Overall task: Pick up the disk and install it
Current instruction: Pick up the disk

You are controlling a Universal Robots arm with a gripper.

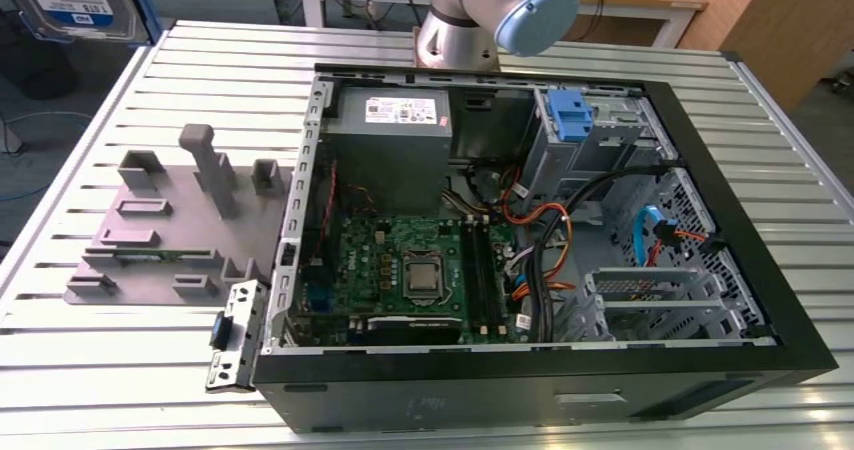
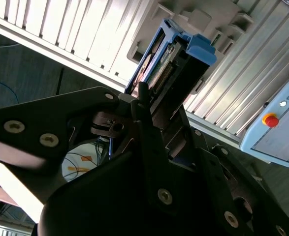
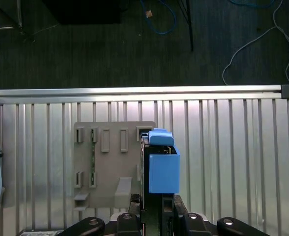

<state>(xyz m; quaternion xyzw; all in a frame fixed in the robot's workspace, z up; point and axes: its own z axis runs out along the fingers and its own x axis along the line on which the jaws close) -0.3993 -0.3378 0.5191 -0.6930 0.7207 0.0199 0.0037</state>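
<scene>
I see the disk [image 3: 163, 169] edge-on in both wrist views, lifted clear of the table [image 3: 233, 147] with its blue carrier bracket around it. In the first wrist view it hangs over the edge of the grey fixture plate [image 3: 112, 162], which lies on the slats below. In the exterior view the disk [image 1: 74, 0] sits high in the corner at the exterior view's left, label facing the camera, well apart from the computer case [image 1: 747, 270].

The case lies open on the table. Inside it I can make out:
- the grey power supply [image 1: 394, 130] at the far wall
- the green motherboard [image 1: 400, 270] on the floor of the case
- orange and black cables [image 1: 554, 220] beside the board
- a metal drive bay [image 1: 614, 120] with a blue latch [image 1: 571, 118] on it

The fixture plate [image 1: 160, 230] lies just beside the case, at the exterior view's left. A narrow green strip [image 3: 91, 157] lies in one of its slots.

The gripper [image 3: 156, 201] is clamped on the disk. Its dark fingers [image 2: 144, 113] press against the two flat faces, and the bracket end of the disk [image 2: 176, 64] juts out beyond them. A pale blue teach pendant [image 2: 277, 128] lies on the table nearby.
</scene>
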